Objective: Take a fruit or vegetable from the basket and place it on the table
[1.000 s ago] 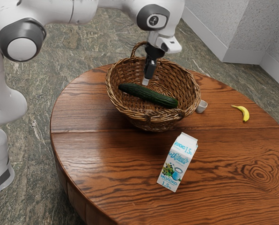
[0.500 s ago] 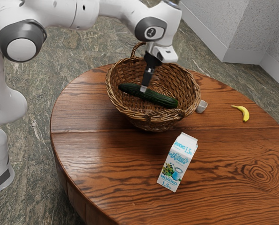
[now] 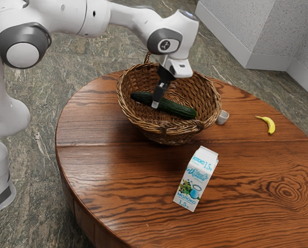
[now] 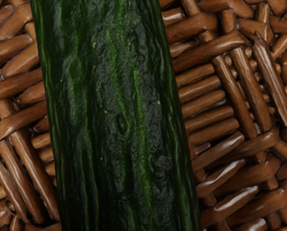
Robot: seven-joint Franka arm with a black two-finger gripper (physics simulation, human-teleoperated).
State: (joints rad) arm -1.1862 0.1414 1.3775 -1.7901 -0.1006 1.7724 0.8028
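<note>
"Where is your tool right now?"

"Down inside the wicker basket, below the level of its rim, angled a little. My arm reaches in from above it."

"And the cucumber?"

"Right at my tool's tip, in the basket. In the exterior view the tip overlaps the cucumber's side, closer to the end at that view's left than to the other end. Whether they touch, I can't tell."

"How does it look from your wrist?"

"Dark green, ridged skin directly under my hand, with brown weave along both sides of it. It lies lengthwise across the inside of the basket, and its end farther from my tool comes close to the rim."

"Is your tool wide or narrow? Is it holding anything?"

"I can't tell you, neither its width nor whether it has a grip."

"What else is around it?"

"The basket stands on the round wooden surface. Outside the basket, toward the exterior view's right from my tool, there's a small pale cup just beside the wicker. Farther from my tool the same way lies a yellow banana. On the side of my tool toward the exterior camera, a milk carton stands upright, apart from the basket."

"So the cucumber is within the basket?"

"Yes, resting inside it, under my hand."
</note>
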